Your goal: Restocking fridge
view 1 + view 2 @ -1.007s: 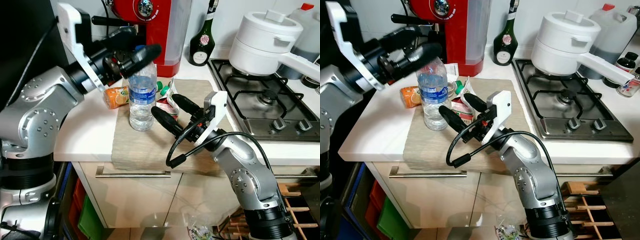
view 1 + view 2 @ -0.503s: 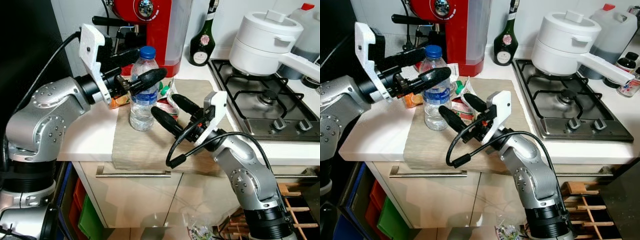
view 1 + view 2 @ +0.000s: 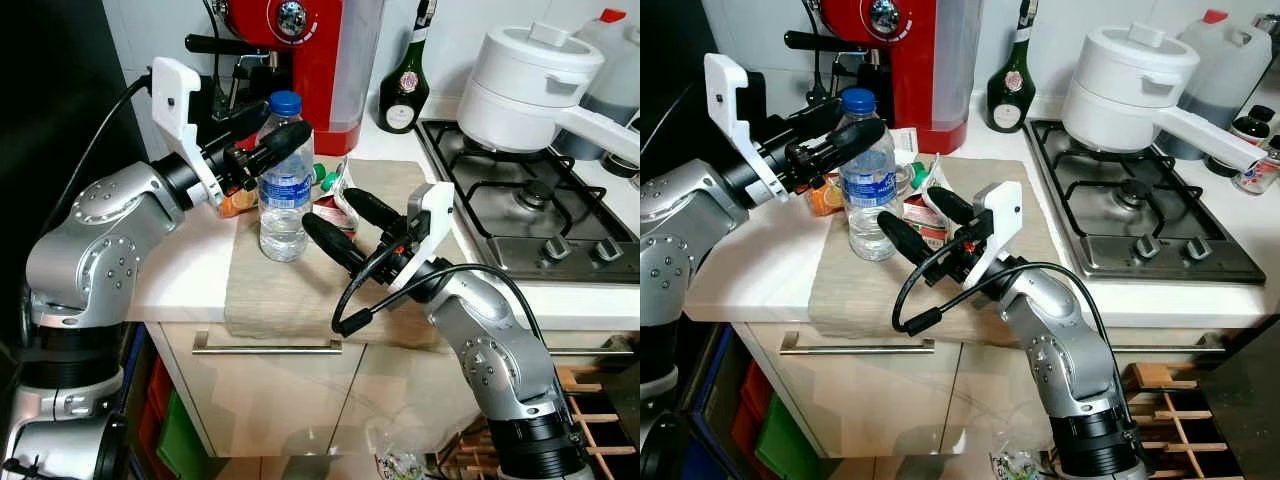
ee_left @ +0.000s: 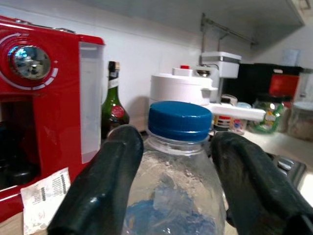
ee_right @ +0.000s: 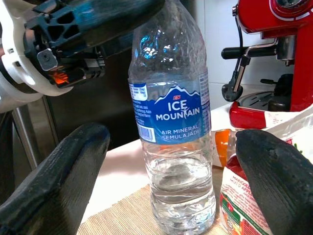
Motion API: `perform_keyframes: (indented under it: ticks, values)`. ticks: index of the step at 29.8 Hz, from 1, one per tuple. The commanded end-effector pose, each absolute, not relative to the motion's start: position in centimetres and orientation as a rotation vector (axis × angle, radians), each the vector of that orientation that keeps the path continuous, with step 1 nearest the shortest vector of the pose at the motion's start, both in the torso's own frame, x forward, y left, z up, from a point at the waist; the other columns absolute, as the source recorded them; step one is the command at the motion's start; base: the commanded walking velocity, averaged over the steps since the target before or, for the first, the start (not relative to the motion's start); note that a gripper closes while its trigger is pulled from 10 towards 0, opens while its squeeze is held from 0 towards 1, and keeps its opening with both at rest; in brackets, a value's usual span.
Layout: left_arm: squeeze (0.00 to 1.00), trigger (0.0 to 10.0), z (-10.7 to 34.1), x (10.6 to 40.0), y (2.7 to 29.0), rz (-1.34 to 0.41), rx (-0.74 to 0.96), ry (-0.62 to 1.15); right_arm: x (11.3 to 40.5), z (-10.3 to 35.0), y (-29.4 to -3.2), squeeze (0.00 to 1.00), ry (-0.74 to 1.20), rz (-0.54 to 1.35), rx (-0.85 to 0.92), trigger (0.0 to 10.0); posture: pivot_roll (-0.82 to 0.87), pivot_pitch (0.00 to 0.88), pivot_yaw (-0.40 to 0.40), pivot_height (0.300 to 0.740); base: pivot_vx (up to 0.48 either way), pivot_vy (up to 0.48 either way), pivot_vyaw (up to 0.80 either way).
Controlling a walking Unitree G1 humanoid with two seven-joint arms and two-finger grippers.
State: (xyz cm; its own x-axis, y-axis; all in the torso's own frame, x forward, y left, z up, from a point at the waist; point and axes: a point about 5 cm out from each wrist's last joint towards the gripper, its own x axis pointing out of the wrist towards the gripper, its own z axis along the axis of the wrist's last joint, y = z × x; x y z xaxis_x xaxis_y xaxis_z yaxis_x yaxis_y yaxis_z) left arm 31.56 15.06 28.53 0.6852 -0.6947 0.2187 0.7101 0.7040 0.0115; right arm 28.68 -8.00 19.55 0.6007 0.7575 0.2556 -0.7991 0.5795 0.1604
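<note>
1. Water bottle (image 3: 283, 180) upright on beige mat (image 3: 290, 290), on white table (image 3: 180, 285), in front of red coffee machine (image 3: 315, 50).
2. Left gripper (image 4: 178, 161) at bottle's shoulder, just under blue cap (image 4: 179, 120); fingers (image 4: 102, 191) apart, one each side of the neck, close to the plastic. Contact: cannot tell.
3. Right gripper (image 3: 338, 225) well above mat, level with bottle's middle, pointing at it; fingers (image 5: 58, 176) spread wide, holding nothing.
4. Orange packet (image 3: 236, 200) behind bottle; red snack packet (image 5: 244, 215) beside it.
5. White pot (image 3: 530, 85) on stove (image 3: 520, 215), dark green bottle (image 3: 404, 85) at back wall.
</note>
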Motion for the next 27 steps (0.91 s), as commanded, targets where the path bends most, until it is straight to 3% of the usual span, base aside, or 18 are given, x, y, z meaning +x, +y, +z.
perform_keyframes:
  ticks: [1,27]
  values:
    - [0.0,0.0,28.3,31.4,14.9,-0.782,-0.098,-0.202,28.7,19.3,-8.3,0.0,-0.162,0.895,0.265,10.0,-0.03,0.0,-0.015,0.74,0.0,0.0,0.0]
    - [0.0,0.0,33.0,29.9,15.6,-0.81,-0.057,-0.389,29.0,19.0,-8.3,0.0,-0.157,0.863,0.265,10.0,-0.03,0.0,0.0,0.74,0.0,0.0,0.0]
